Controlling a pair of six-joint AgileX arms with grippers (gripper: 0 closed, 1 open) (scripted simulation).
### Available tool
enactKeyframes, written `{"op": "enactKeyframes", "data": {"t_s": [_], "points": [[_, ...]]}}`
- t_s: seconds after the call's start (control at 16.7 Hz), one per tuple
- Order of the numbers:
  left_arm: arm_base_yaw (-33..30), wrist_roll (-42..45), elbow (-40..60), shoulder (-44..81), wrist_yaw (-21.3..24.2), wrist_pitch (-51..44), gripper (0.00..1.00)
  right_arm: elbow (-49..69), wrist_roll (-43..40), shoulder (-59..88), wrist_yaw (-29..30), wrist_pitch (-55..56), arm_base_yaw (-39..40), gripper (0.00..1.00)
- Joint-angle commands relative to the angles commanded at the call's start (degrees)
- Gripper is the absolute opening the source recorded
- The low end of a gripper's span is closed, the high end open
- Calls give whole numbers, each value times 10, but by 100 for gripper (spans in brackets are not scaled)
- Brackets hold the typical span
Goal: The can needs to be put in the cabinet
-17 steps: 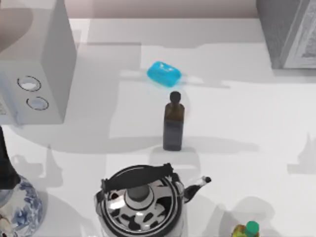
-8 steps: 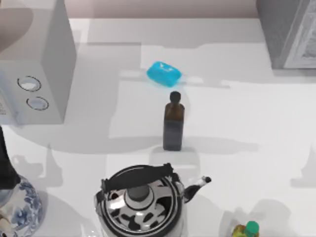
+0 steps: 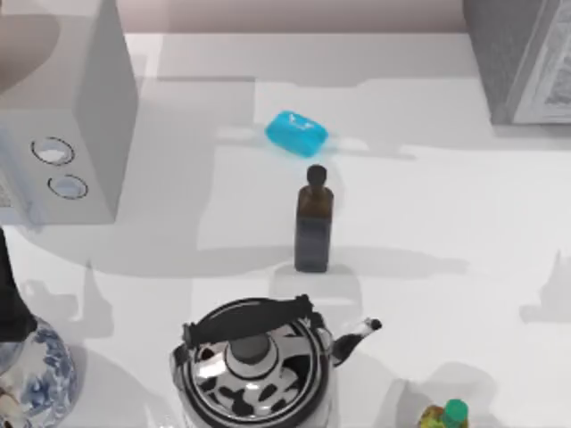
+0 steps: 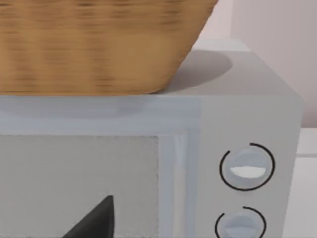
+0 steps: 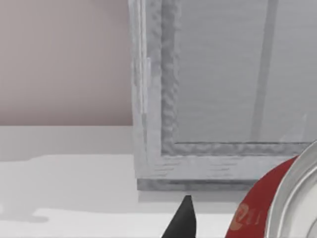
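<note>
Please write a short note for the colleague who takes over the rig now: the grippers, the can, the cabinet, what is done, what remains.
Right gripper: in the right wrist view it is close to the can, facing the cabinet; whether the jaws hold the can cannot be judged.
Left gripper: idle in front of the microwave, which carries a wicker basket.
Cabinet: far right corner of the table in the top view, door closed.
Done: can brought near the cabinet.
Left: open the door, put the can inside.

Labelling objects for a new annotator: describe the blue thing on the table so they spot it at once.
Start at the light grey box with two round dials on the table's left. To its right, near the far edge, lies the blue object. It lies flat and bright, just behind the upright dark brown bottle.
</note>
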Motion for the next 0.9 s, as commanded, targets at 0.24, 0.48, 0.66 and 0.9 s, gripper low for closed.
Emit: {"op": "enactKeyframes", "data": {"t_s": [0.24,0.48,0.66,0.9], "points": [[0,0,0,0,0,0,100,181,2,146,22,-47,20,0],[0,0,0,0,0,0,100,422,4,317,47,-101,44,0],[0,0,0,0,0,0,100,603,6,443,66,-141,62,0],[0,0,0,0,0,0,100,796,7,583,86,-184,81,0]]}}
